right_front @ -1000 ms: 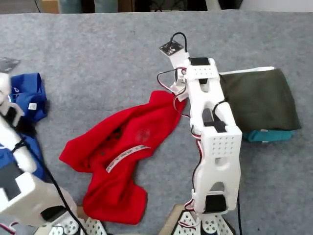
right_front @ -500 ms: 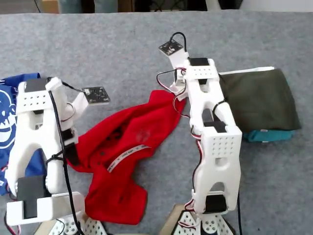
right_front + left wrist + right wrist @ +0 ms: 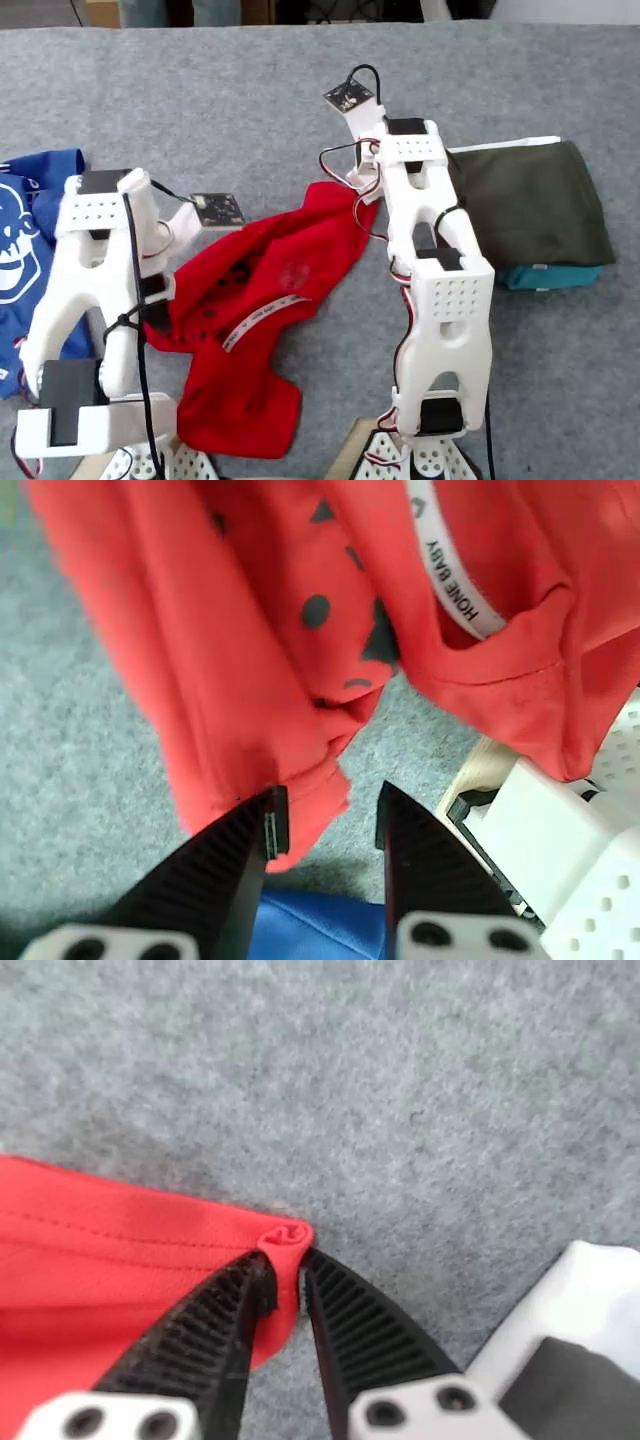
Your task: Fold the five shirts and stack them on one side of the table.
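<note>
Cloth of the red shirt [image 3: 270,270] lies crumpled mid-worktop [image 3: 200,100]; right pincer [image 3: 285,1280] grips its 1 o'clock corner, left pincer [image 3: 330,820] hangs narrowly parted over its 9 o'clock edge.

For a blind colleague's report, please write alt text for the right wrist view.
The right gripper pinches a bunched corner of the red shirt. The shirt lies on a grey, felt-covered table.

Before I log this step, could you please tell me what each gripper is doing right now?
Left gripper: open, jaws astride an edge of the red shirt.
Right gripper: shut on a corner of the red shirt.
</note>
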Motion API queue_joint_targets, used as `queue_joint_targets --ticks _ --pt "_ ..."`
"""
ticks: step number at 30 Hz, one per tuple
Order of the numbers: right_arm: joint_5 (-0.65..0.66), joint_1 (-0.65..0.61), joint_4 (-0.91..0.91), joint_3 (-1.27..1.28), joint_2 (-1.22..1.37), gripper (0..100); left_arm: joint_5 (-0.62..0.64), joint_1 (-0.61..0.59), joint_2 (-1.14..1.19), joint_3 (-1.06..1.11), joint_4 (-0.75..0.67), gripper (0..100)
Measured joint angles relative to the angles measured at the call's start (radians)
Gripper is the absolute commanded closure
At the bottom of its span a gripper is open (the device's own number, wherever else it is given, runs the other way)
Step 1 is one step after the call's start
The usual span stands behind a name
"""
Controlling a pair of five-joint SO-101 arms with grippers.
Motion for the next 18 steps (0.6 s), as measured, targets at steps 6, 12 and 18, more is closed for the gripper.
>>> queue_joint_targets --ticks 6,12,18 --pt "0.0 0.0 0.0 0.0 0.008 98.4 0.018 0.015 0.0 0.074 -0.068 85" --pt "0.0 0.0 0.0 -0.002 0.008 98.4 0.055 -0.04 0.0 0.0 -0.051 85" --pt "0.0 0.0 0.0 -0.002 0.008 98.4 0.055 -0.101 -0.002 -0.129 0.018 85"
